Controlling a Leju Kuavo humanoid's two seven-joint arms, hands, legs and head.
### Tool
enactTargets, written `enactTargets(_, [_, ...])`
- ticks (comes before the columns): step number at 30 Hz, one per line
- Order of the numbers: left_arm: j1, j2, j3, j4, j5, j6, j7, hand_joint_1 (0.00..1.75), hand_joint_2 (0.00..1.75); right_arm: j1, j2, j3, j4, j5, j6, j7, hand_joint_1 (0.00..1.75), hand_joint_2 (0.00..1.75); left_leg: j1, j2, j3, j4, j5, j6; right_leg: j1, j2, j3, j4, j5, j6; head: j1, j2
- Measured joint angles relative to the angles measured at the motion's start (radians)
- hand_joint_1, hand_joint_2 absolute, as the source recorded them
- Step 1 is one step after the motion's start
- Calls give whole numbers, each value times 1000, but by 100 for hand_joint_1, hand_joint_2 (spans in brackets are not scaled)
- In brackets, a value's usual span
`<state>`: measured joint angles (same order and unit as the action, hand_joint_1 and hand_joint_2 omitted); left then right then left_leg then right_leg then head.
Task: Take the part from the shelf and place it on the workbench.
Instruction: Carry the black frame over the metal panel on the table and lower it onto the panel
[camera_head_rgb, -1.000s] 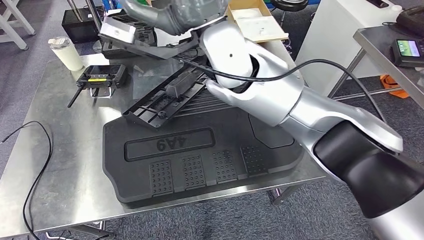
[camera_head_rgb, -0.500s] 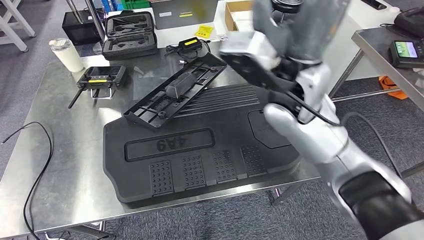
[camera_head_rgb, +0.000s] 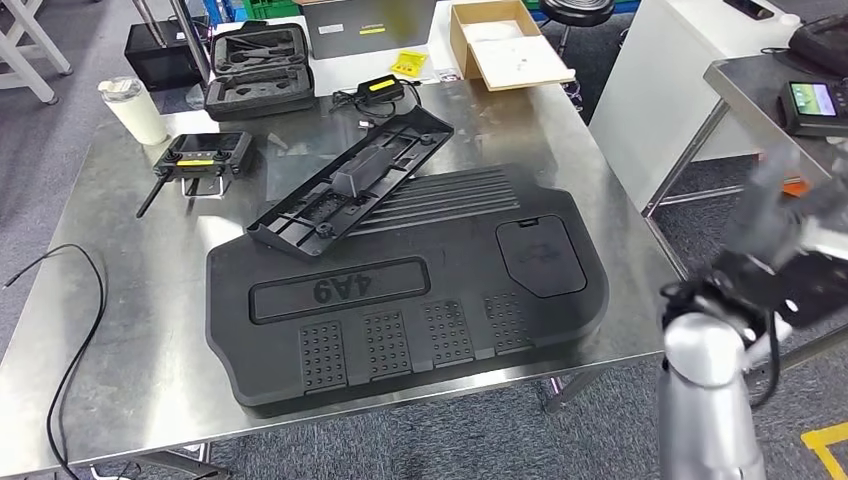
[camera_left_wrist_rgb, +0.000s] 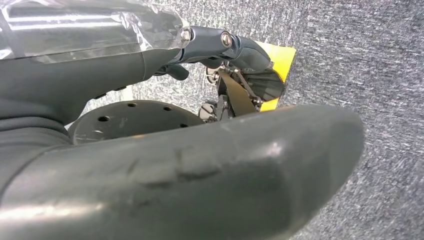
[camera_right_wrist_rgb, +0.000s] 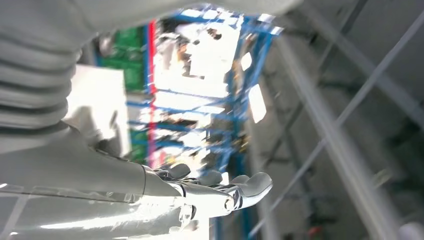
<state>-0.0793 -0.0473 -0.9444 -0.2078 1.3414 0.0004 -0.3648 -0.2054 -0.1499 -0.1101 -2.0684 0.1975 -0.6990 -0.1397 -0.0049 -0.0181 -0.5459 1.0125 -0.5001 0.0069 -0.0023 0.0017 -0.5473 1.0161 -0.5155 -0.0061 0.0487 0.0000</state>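
A long black plastic part (camera_head_rgb: 350, 180) lies slanted on the steel workbench (camera_head_rgb: 130, 300), its near end propped on a large black moulded mat part (camera_head_rgb: 400, 290) marked 4A9. My right hand (camera_head_rgb: 790, 215) is a grey blur beyond the workbench's right edge, away from both parts. In the right wrist view my right hand (camera_right_wrist_rgb: 220, 192) has its fingers stretched out and holds nothing, with blue racking blurred behind it. In the left wrist view my left hand (camera_left_wrist_rgb: 200, 165) hangs over grey carpet, fingers (camera_left_wrist_rgb: 235, 47) extended, with nothing in it.
At the back of the workbench are a remote controller (camera_head_rgb: 200, 153), a white cup (camera_head_rgb: 130, 108), an open black case (camera_head_rgb: 258, 68), a charger (camera_head_rgb: 378, 88) and a cardboard box (camera_head_rgb: 505, 40). A black cable (camera_head_rgb: 70, 310) loops at the left. A white cabinet (camera_head_rgb: 680, 70) and another table (camera_head_rgb: 770, 85) stand on the right.
My right arm has swung from over the back of the workbench across to the right and down past its right edge. The parts on the workbench have not moved.
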Motion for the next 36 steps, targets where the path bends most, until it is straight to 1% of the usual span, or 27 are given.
enactTargets(4, [0, 0, 10, 0, 7, -2, -8, 0, 0, 134, 87, -161, -3, -165, 0, -126, 0, 175, 0, 0, 0, -2, 0, 0, 0, 0, -1, -1, 0, 0, 0, 0])
enactTargets(8, [-1, 0, 15, 0, 7, -2, -8, 0, 0, 222, 174, -288, 1, -301, 0, -222, 0, 175, 0, 1, 1, -3, -1, -1, 0, 1, -1, -1, -1, -1, 0, 0])
enactTargets(12, [-1, 0, 16, 0, 4, -4, -7, 0, 0, 284, 255, -380, 20, -414, 1, -275, 0, 175, 0, 1, 1, -4, -1, -1, 0, 1, 0, -1, -1, -1, 0, 0])
enactTargets(15, [-2, 0, 16, 0, 0, -7, -6, 0, 0, 309, 295, -419, 41, -465, 2, -273, 0, 175, 0, 2, 2, -5, -1, -1, 0, 3, 0, -1, -1, -2, 0, 0])
enactTargets(19, [-3, 0, 16, 0, 3, -21, -6, 0, 0, 333, 320, -429, 89, -573, 2, -241, 0, 175, 0, 2, 2, -5, -1, -1, 0, 3, 0, -1, -1, -2, 0, 0])
enactTargets(24, [-3, 0, 16, 0, 4, -28, -1, 0, 0, 341, 341, -431, 155, -630, 2, -241, 0, 175, 0, 3, 3, -5, -1, -1, 0, 3, 0, -1, -1, -2, 0, 0])
enactTargets(27, [-4, 0, 16, 0, 0, -45, 22, 0, 0, 346, 351, -431, 218, -661, 2, -236, 0, 175, -1, 3, 3, -5, -1, -1, 0, 3, 0, -1, -1, -2, 0, 0])
enactTargets(31, [-4, 0, 16, 0, -1, -54, 65, 0, 0, 343, 353, -435, 353, -673, 3, -208, 0, 175, 0, 3, 3, -6, -1, -1, 0, 3, 1, -1, -2, -2, 0, 0])
enactTargets(36, [-5, 0, 16, 0, 0, -41, 83, 0, 0, 337, 345, -442, 574, -753, 19, -199, 0, 175, 0, 2, 3, -6, -1, -1, 0, 2, 1, -1, -2, -2, 0, 0])
